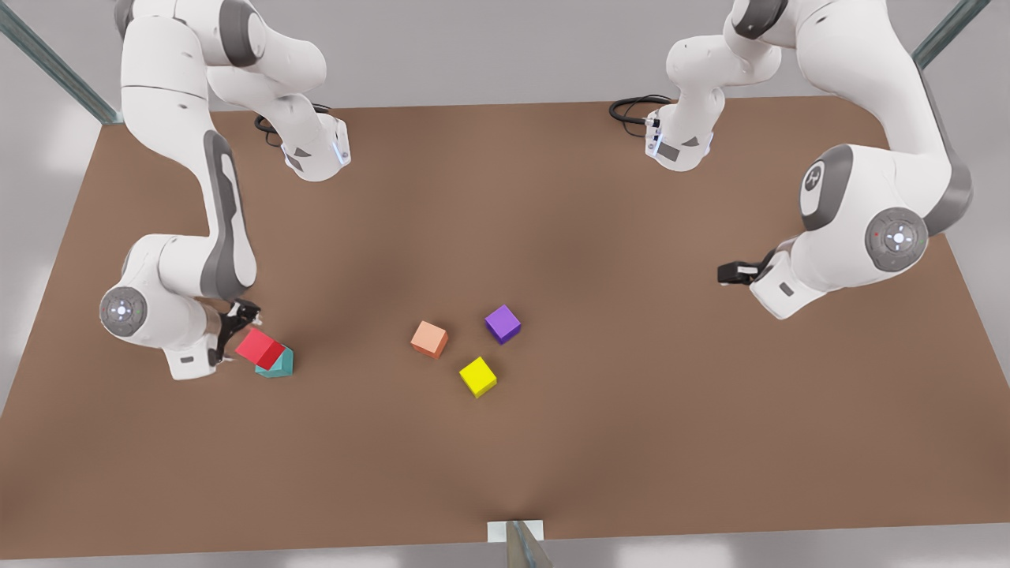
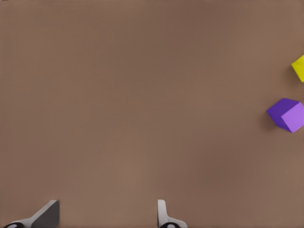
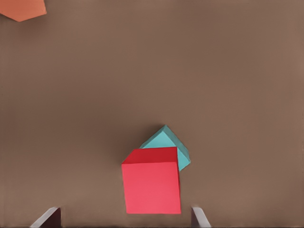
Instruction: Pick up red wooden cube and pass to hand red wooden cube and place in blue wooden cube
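Note:
The red wooden cube (image 1: 259, 349) sits on the blue wooden cube (image 1: 278, 364), offset and turned relative to it, at the front view's left. In the right wrist view the red wooden cube (image 3: 152, 183) covers most of the teal-coloured blue wooden cube (image 3: 166, 142). My right gripper (image 1: 237, 331) is right beside the pair, open, its fingertips (image 3: 198, 217) standing wide on either side of the red cube without touching it. My left gripper (image 1: 730, 272), the hand at the front view's right, waits open above bare table with nothing between its fingertips (image 2: 162, 214).
A salmon-orange cube (image 1: 429, 339), a purple cube (image 1: 503, 324) and a yellow cube (image 1: 478, 376) lie near the middle of the brown table (image 1: 552, 197). Black cables (image 1: 631, 106) lie at the arm bases along the far edge.

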Tool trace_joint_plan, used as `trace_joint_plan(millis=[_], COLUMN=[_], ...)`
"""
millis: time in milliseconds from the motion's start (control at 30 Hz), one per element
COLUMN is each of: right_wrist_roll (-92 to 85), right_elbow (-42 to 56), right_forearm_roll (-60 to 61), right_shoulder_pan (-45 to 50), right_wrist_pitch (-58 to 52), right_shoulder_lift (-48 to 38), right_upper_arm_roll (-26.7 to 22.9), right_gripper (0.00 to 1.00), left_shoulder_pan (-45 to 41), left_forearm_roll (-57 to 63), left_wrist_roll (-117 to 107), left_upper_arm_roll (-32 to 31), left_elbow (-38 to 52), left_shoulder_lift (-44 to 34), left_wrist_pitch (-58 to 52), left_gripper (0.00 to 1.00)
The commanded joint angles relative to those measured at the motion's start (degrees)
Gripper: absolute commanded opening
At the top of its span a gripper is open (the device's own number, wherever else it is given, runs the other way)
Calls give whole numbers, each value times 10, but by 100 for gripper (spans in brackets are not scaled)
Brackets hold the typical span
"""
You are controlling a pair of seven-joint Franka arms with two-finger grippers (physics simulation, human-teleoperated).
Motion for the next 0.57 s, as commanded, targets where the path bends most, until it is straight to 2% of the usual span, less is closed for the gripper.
trace_joint_plan(millis=[0, 33, 100, 167, 200, 233, 367, 400, 533], right_wrist_roll=[446, 558, 628, 657, 660, 661, 659, 662, 661], right_elbow=[49, 72, 103, 227, 239, 239, 224, 183, 177], right_forearm_roll=[3, 4, 3, -18, -56, -92, -93, -93, -91], right_shoulder_pan=[-5, -5, -4, -15, -31, -65, -106, -111, -111], right_wrist_pitch=[-188, -192, -196, -355, -361, -361, -357, -350, -339], right_shoulder_lift=[11, 30, 35, 28, 5, -30, -88, -112, -114], right_upper_arm_roll=[0, 0, -2, 0, 28, 89, 128, 129, 129], right_gripper=[100, 100, 100, 100, 100, 100, 100, 100, 100], left_shoulder_pan=[-2, 0, 2, 1, 1, 1, 0, 0, 0], left_forearm_roll=[1, 1, 1, 1, 1, 1, 0, 0, -2], left_wrist_roll=[-10, -10, -10, -10, -10, -10, -10, -10, -10], left_upper_arm_roll=[-1, -1, -1, -1, -1, -1, -1, -1, -1], left_elbow=[0, 0, 0, 0, 0, 0, -1, 0, -1], left_shoulder_lift=[0, 1, 3, 3, 3, 3, 3, 3, 3], left_wrist_pitch=[9, 9, 9, 9, 9, 9, 10, 10, 14], left_gripper=[100, 100, 100, 100, 100, 100, 100, 100, 100])
